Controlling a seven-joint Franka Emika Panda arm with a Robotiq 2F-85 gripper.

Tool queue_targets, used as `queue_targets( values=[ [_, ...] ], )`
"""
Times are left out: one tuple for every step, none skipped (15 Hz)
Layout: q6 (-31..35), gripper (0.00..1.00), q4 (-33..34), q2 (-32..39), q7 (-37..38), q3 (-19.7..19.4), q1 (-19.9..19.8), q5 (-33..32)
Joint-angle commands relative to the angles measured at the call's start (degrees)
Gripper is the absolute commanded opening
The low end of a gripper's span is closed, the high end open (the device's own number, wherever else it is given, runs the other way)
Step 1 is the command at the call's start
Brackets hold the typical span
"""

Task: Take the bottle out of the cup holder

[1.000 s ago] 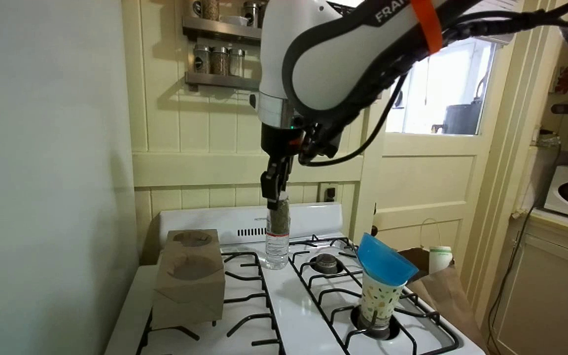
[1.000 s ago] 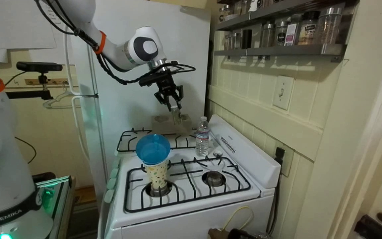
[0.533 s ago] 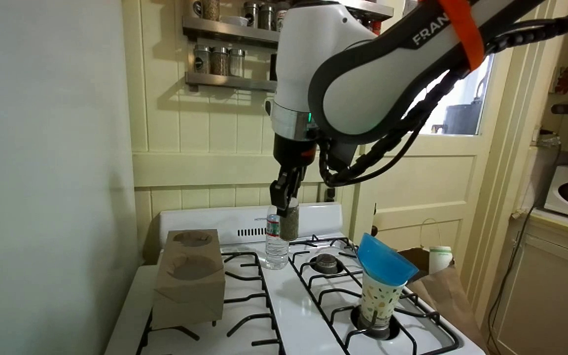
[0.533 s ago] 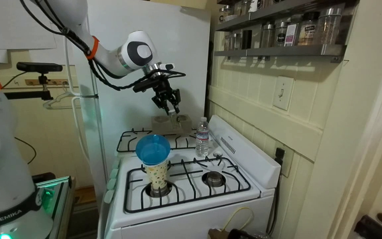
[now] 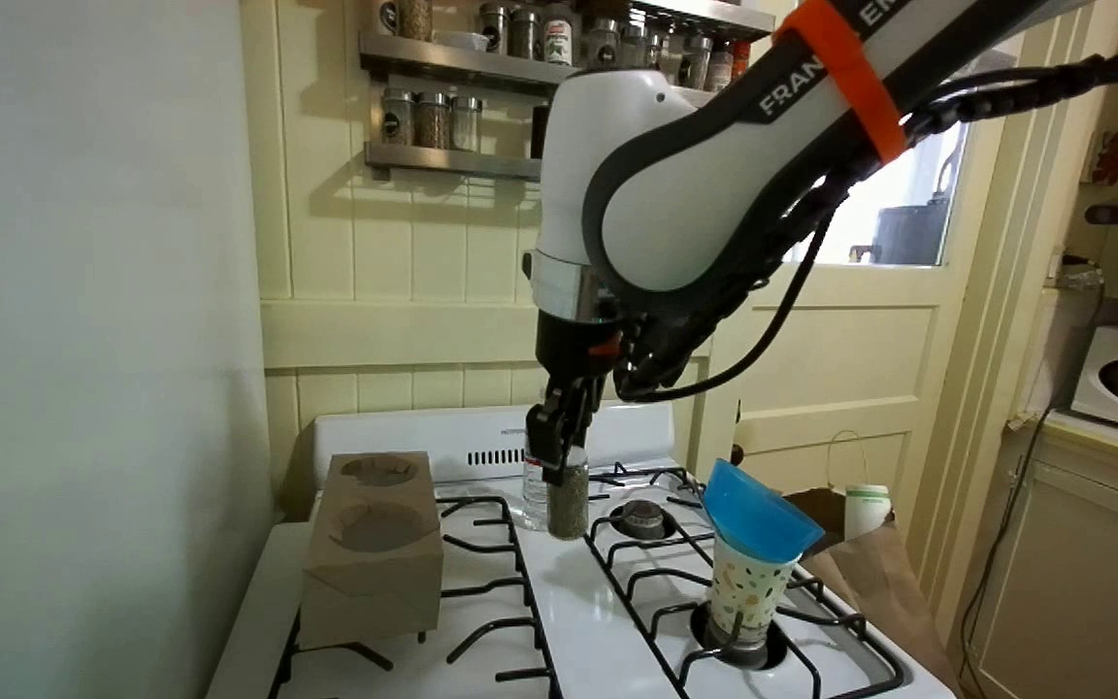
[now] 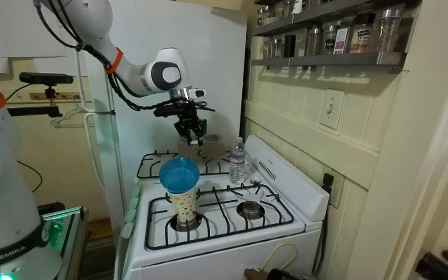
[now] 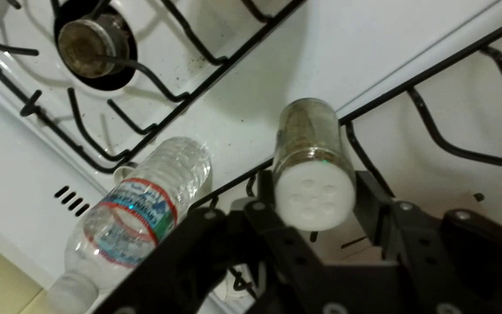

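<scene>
On the white top of the gas range (image 5: 583,602), between its black grates (image 7: 209,80), the small clear water bottle (image 6: 237,161) stands upright and capped, near the backguard (image 6: 290,175) and outside the cardboard drink carrier (image 5: 370,592). In the wrist view it appears toward eight o'clock, its red-edged blue label facing the camera.

The Robotiq gripper (image 7: 316,187) holds a glass spice shaker (image 7: 310,128) by its upper end, a finger on either side, the white perforated cap (image 7: 315,205) toward the wrist camera. Its contents show brownish green through the glass. From the shaker in that view, the bottle is between eight and nine o'clock, with a gap between. In an exterior view shaker (image 5: 569,505) and gripper cover part of the bottle. I cannot tell whether the shaker's base touches the range.

From the shaker in an exterior view, the carrier sits on a grate between eight and nine o'clock, its two round wells (image 5: 384,524) facing up, with the refrigerator (image 5: 93,349) between nine and ten. At four o'clock a speckled paper cup (image 5: 745,587) stands over a burner (image 5: 748,652), a blue funnel (image 5: 761,510) tilted on its mouth. The Panda arm (image 5: 695,214) slants up between one and two o'clock. In an exterior view, metal shelves (image 6: 348,59) of spice jars (image 6: 329,41) hang at one o'clock from the bottle, a light switch (image 6: 332,109) at two.
</scene>
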Motion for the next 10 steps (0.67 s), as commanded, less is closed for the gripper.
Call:
queue_targets(
  values=[
    [-1.37,0.23,-2.89,-0.67,-1.65,-0.26,0.77,4.98],
    [-1.33,0.23,-3.68,-1.00,-1.16,-0.17,0.68,4.82],
    [-1.04,0.23,-4.34,-1.09,-0.85,-0.11,0.53,3.80],
    [-1.01,0.23,-4.87,-1.02,-0.64,0.00,0.42,2.52],
    [-0.69,0.23,-5.36,-0.79,-0.52,-0.03,0.32,1.94],
    [0.40,0.23,-6.03,-0.49,-0.79,-0.16,0.26,1.97],
    [0.48,0.23,-6.32,-0.21,-0.85,-0.18,0.23,1.84],
    [0.07,0.23,-6.47,0.07,-1.02,-0.17,0.28,2.00],
    [0.11,0.23,-6.72,0.15,-1.11,-0.14,0.30,1.80],
    [0.48,0.23,-6.99,0.28,-1.16,-0.17,0.22,1.29]
  ],
)
